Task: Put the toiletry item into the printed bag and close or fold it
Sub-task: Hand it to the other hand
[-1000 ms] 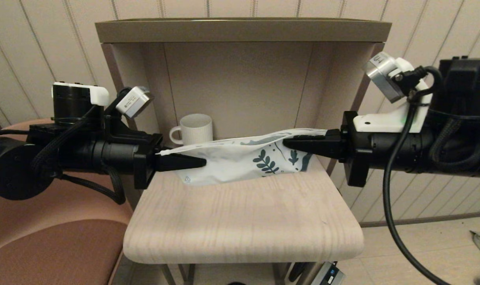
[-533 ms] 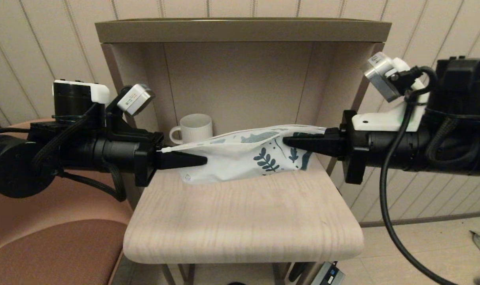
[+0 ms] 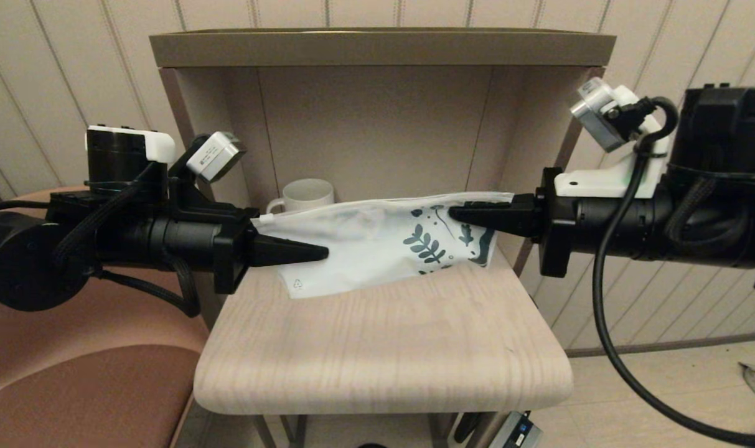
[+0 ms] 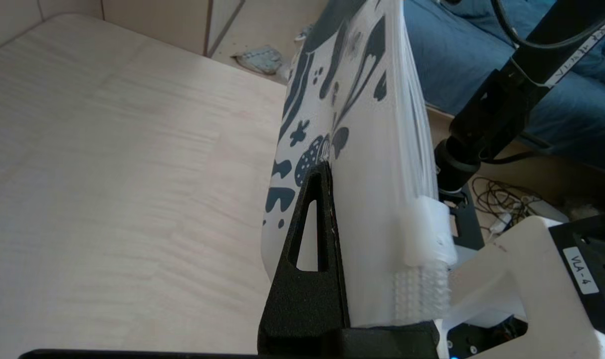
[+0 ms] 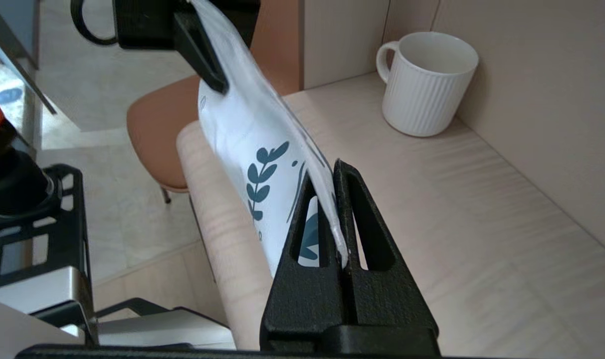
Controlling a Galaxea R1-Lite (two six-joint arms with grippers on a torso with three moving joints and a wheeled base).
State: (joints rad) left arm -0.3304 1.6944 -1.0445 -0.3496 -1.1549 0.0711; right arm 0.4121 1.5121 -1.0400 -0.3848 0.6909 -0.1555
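We hold the soft white printed bag point(image 3: 377, 246) w/ dark teal leaf prints by both ends. Our black left gripper point(image 3: 318, 252) is pinched tight on the plain end, near the small triangle mark. Our black right gripper point(image 3: 455, 214) is pinched tight on the leafy end. We think we hold it this way to keep it stretched flat btw. the two arms, so the top edge w/ its clear plastic slider point(image 4: 424, 232) can be closed or folded. The bag's lower edge hangs just over the pale wood table top point(image 3: 383, 348). We can't see the small toiletry item anywhere; maybe it is inside the bag. A white ribbed mug point(image 3: 305, 194) stands behind the bag, inside the beige shelf nook point(image 3: 377, 124). A brown chair seat point(image 3: 84, 367) is on our left.
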